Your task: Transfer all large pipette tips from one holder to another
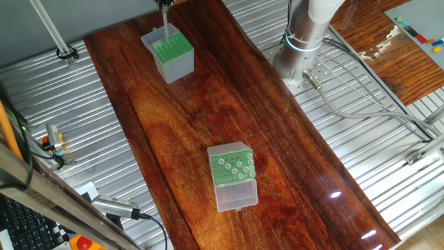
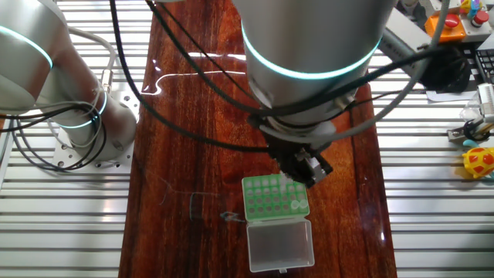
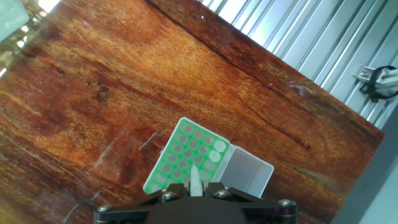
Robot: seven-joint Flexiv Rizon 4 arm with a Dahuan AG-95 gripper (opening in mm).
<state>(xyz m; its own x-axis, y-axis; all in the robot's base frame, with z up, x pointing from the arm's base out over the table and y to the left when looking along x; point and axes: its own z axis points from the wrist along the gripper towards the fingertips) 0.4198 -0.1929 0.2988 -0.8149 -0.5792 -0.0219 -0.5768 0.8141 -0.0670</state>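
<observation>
- Tabletop: long dark reddish wood board (image 1: 173,132), glossy, lying on a ribbed metal bench (image 1: 361,160); arm base (image 1: 302,45) bolted beside the board, grey cables trailing from it.
- Gripper (image 3: 194,188): fingers close together, pinching one large pipette tip (image 1: 165,19) that hangs point-down just above the tall translucent box (image 1: 168,54) at the board's far end. Contact between tip and green insert cannot be judged.
- Low green rack (image 1: 232,167): well apart, mid-board, clear lid (image 1: 237,194) folded open flat; several pale tip tops show in its holes.
- Surroundings: second wood panel (image 1: 388,55) off to the side; from the other fixed view the arm's body blocks the tall box.
</observation>
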